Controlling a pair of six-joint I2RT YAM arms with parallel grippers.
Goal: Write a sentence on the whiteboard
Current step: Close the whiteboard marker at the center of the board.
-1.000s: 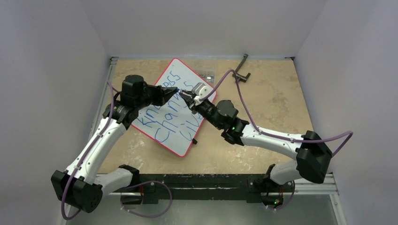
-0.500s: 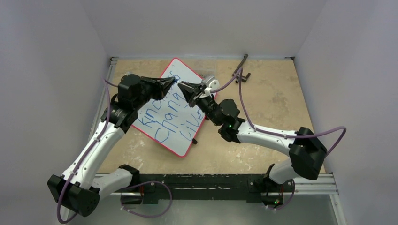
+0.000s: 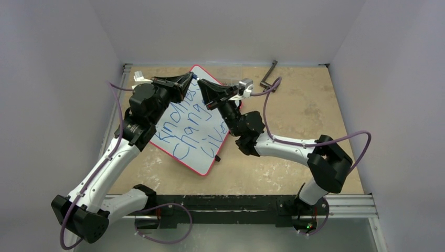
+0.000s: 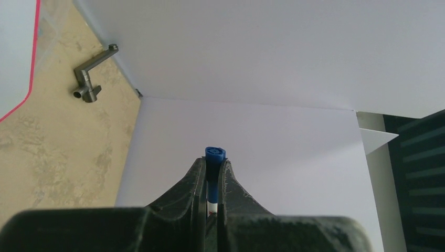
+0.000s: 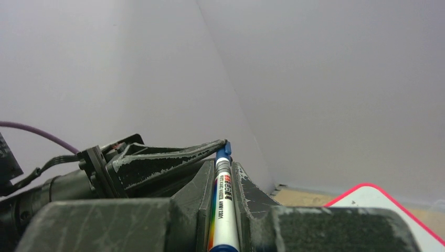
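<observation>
Above the desk point(image 3: 299, 115), both tools have risen off the whiteboard point(image 3: 195, 149) below and met tip to tip, the left tool point(image 3: 191, 77) clamped on the blue cap point(image 4: 214, 154) and the right tool point(image 3: 200, 82) on the marker point(image 5: 223, 210), so the sentence point(image 3: 183, 137) looks finished and capping seems underway.

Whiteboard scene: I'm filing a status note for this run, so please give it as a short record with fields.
whiteboard: flat on the table, angled, red rim
sentence: blue handwriting, partly hidden by the grippers
right gripper: shut on marker
left gripper: shut on blue cap at the marker's tip
pose: both grippers raised, tips meeting above the board's far end
metal handle: far table edge
</observation>
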